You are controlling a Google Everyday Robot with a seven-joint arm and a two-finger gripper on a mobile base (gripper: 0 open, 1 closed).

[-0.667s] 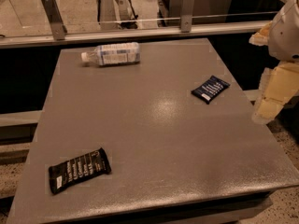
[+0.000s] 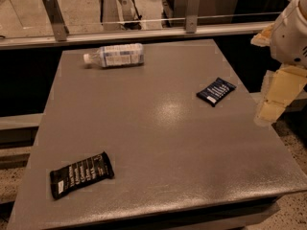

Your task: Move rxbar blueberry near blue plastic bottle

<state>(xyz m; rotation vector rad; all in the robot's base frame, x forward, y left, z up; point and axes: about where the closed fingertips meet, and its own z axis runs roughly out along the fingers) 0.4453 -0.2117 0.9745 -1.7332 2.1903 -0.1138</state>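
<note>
The rxbar blueberry, a small flat navy wrapper with white text, lies on the grey table at the right side, towards the back. The blue plastic bottle lies on its side at the back left of the table, white cap pointing left. My gripper, cream-coloured and hanging from the white arm, hovers off the table's right edge, to the right of the rxbar and apart from it. It holds nothing that I can see.
A longer black wrapper bar with white text lies at the table's front left. A glass barrier with metal posts runs along behind the table. The floor drops away at the table's right and front edges.
</note>
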